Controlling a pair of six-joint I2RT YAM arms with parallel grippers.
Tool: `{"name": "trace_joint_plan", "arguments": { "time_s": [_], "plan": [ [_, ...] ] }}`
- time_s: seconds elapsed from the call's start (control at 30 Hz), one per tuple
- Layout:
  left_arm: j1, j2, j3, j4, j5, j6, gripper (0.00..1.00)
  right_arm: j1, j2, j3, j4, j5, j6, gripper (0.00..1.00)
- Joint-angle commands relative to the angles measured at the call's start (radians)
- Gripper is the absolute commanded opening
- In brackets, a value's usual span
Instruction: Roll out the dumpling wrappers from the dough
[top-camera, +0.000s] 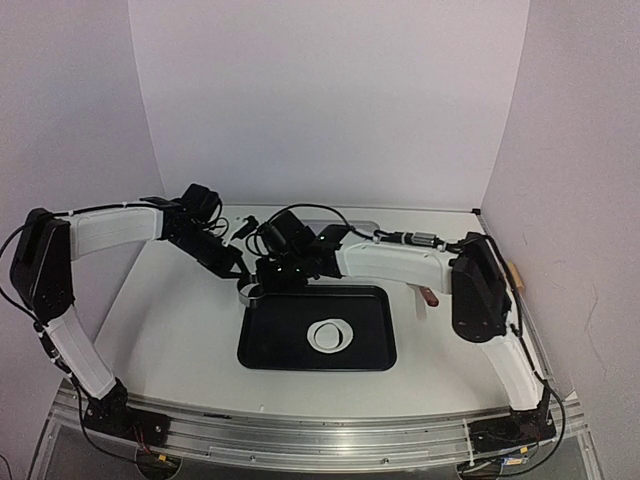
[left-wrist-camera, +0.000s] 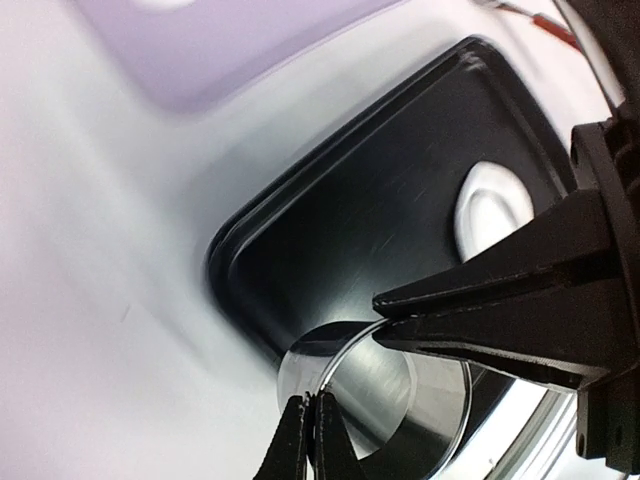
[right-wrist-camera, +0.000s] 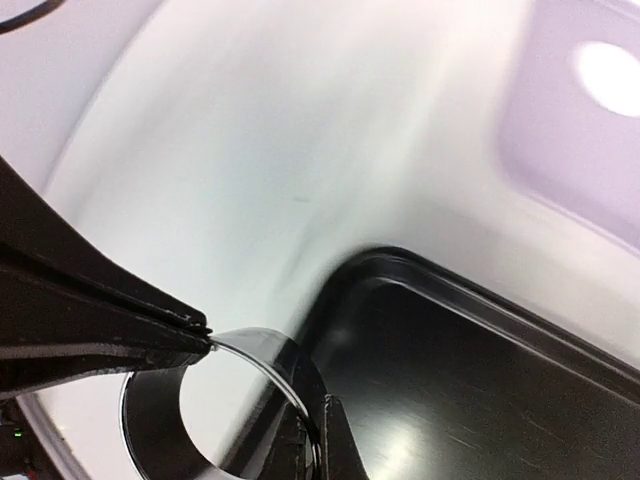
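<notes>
Table (top-camera: 170, 330): white top inside pale walls, with both my arms reaching in over it to one spot.
Left gripper (left-wrist-camera: 308, 415): jaws pinched together on the thin rim of the metal cutter ring (left-wrist-camera: 375, 400), at its left side.
Ring's place: at the far left corner of the black tray (top-camera: 265, 355), partly over the tray's lip. I cannot tell whether it rests on the lip.
Right gripper (right-wrist-camera: 318, 435): jaws likewise clamped on the same rim, across from my left.
Step in hand: I judge this a handover or a shared carry of the ring. One side should let go before the other pulls, or the thin wall may twist.
In the way: the tray's raised lip sits just under the ring, so lift before crossing it.
Dough (top-camera: 330, 336): white round patch in mid tray, well apart from the ring, with a circle pressed into it. I cannot tell whether a wrapper is cut free.
Far side: pale tray (right-wrist-camera: 590, 130) beyond the black one, out of the path.
Right of tray: small brown-handled thing (top-camera: 428, 296) near my right forearm, not in the path.
</notes>
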Motion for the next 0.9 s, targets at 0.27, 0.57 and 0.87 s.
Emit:
{"name": "trace_joint_plan", "arguments": {
  "time_s": [0.27, 0.57, 0.87],
  "plan": [
    [0.205, -0.321, -0.356, -0.014, -0.244, 0.14, 0.0, 0.152, 0.311, 0.382, 0.141, -0.251, 0.039, 0.0],
    [0.234, -0.318, -0.525, 0.209, -0.258, 0.197, 0.0, 0.166, 0.337, 0.354, 0.155, -0.251, 0.023, 0.02],
    [0.234, -0.292, -0.557, 0.293, -0.226, 0.254, 0.0, 0.165, 0.255, 0.319, 0.173, -0.239, -0.029, 0.39]
  ]
}}
